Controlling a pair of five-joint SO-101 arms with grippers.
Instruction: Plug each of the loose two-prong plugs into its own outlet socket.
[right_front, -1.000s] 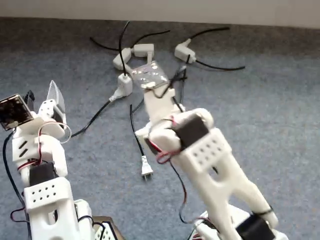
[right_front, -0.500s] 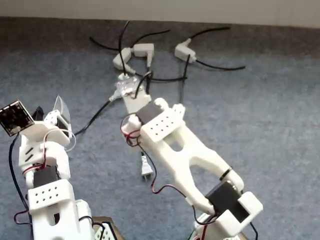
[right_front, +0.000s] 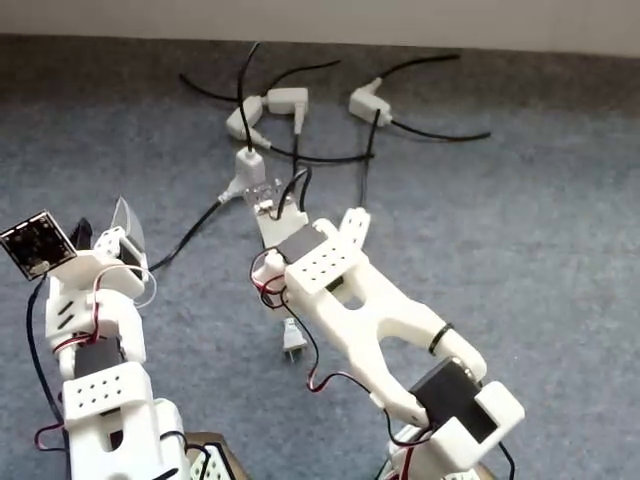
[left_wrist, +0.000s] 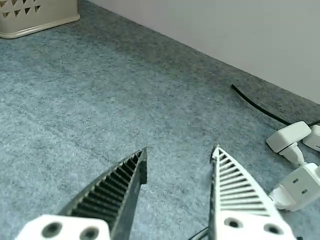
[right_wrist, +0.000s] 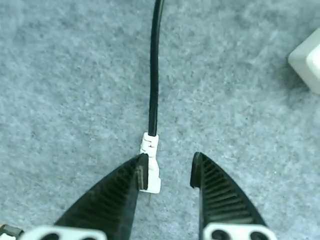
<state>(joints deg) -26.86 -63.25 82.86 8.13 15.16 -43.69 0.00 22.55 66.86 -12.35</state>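
The right tool (right_wrist: 170, 157) is partly open and holds nothing. A white plug (right_wrist: 151, 167) lies flat on the grey counter (right_wrist: 60, 75) between its two black fingers (right_wrist: 125, 195). The plug is right up against one finger, with a gap to the other. Its black cord (right_wrist: 154, 70) runs straight away from the tool, and one thin prong (right_wrist: 149, 199) points back at the tool. From high up, the right arm (right_front: 370, 310) bends low over the middle of the counter. A small plug (right_front: 292, 340) lies just beside it, and I cannot tell if it is the same one. White sockets (right_front: 368, 100) with black cords lie at the far side. The left tool (left_wrist: 180, 150) is about half open, holds nothing, and hangs above the counter. A basket (left_wrist: 35, 17) sits far off.
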